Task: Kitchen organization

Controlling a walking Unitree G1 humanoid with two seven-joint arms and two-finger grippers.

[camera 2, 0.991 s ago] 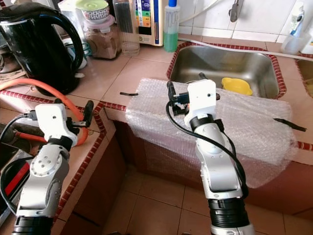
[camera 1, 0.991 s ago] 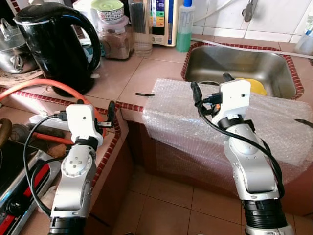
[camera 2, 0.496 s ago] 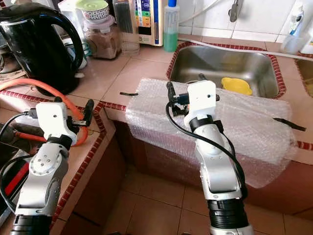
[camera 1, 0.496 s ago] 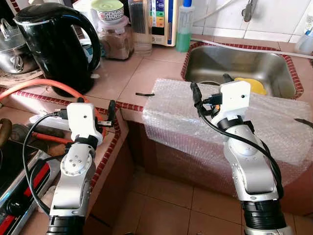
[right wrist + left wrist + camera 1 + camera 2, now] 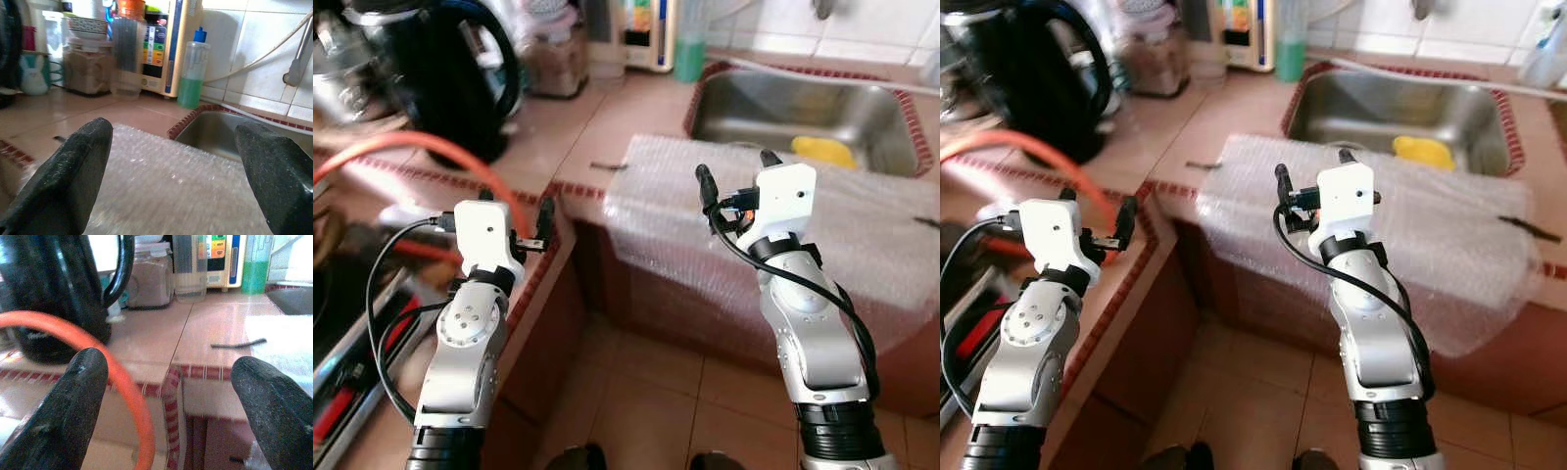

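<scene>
Tiled counter (image 5: pixel 607 117), terracotta with red-and-white edging. Left far corner: black kettle (image 5: pixel 431 73) and a steel pot (image 5: pixel 337 83) beside it. Far edge against the wall: jar of brown powder (image 5: pixel 553 59), clear tumbler (image 5: pixel 190 269), bottle of green liquid (image 5: pixel 191 73). Right: steel sink (image 5: pixel 793 113) set into the counter. Near edge in front of the sink: sheet of bubble wrap (image 5: pixel 705 215), draped over the front. Left of the wrap: small dark strip (image 5: pixel 238 343). Orange hose (image 5: pixel 421 147) arches over the left part.
</scene>
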